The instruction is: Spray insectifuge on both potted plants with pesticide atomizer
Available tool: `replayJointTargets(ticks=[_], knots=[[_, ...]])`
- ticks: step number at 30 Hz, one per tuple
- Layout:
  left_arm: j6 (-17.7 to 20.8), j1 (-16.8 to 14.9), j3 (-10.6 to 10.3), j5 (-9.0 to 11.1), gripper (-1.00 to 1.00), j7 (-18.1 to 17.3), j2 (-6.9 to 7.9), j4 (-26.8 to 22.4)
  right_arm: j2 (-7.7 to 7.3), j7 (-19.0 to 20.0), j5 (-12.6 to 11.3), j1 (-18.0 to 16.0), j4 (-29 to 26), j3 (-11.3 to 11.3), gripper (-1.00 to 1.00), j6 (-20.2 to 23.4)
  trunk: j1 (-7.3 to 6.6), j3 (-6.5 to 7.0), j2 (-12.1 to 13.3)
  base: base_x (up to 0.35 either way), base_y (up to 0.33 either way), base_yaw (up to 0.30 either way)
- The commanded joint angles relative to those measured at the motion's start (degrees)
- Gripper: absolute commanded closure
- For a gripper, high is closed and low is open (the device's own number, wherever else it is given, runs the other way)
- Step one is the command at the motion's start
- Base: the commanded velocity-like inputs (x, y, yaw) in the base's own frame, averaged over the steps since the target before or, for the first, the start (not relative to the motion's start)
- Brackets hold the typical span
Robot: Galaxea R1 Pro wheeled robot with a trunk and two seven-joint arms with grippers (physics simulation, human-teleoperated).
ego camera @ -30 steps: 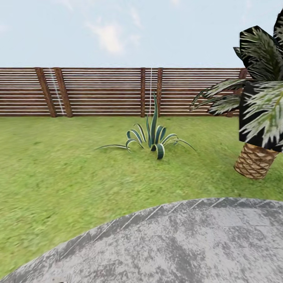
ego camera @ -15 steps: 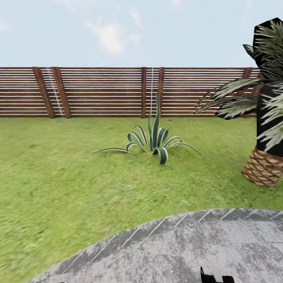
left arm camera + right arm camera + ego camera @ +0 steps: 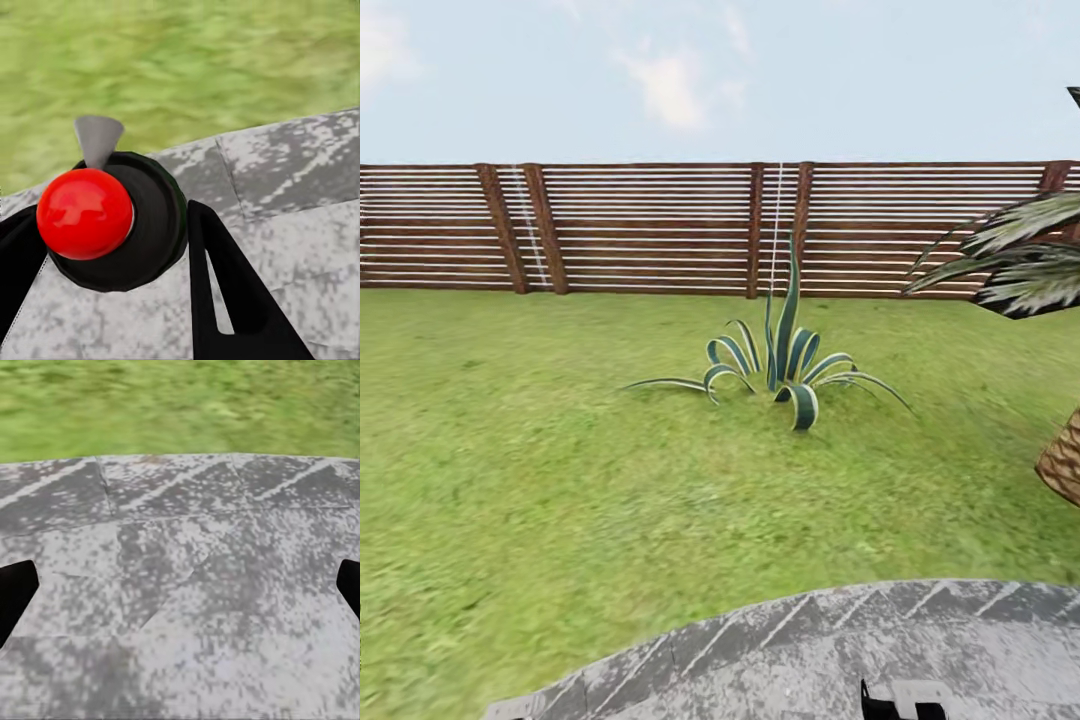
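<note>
The whole head view has slid: the striped agave (image 3: 780, 360) now sits further right and the palm (image 3: 1030, 265) is half off the edge, so I judge the robot is turning left on the paved patio (image 3: 780, 650), hunting for the potted plants, which I cannot spot yet. The left gripper (image 3: 112, 247) is clamped around the pesticide atomizer (image 3: 112, 221), its red top and grey nozzle poking out between the black fingers (image 3: 225, 292). The right gripper (image 3: 180, 585) hangs empty over paving, jaws spread wide, only its dark tips (image 3: 15, 592) showing. The wooden fence (image 3: 660, 230) closes off the lawn (image 3: 560, 470) behind.
</note>
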Motion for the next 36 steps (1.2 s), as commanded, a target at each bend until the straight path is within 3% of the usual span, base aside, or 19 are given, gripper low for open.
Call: replayJointTargets(ticks=[1, 36], knots=[[-0.1, 0.0, 0.3, 0.6, 1.00, -0.6, 0.00, 0.1, 0.05, -0.3, 0.6, 0.0, 0.0, -0.2, -1.00, -0.1, 0.02, -0.13, 0.0, 0.341, 0.000, 0.182], [-0.1, 0.0, 0.4, 0.8, 1.00, -0.5, 0.27, 0.1, 0.21, -0.1, 0.6, 0.0, 0.2, -0.2, -1.00, -0.1, 0.02, -2.64, 0.0, 0.340, 0.085, 0.177]])
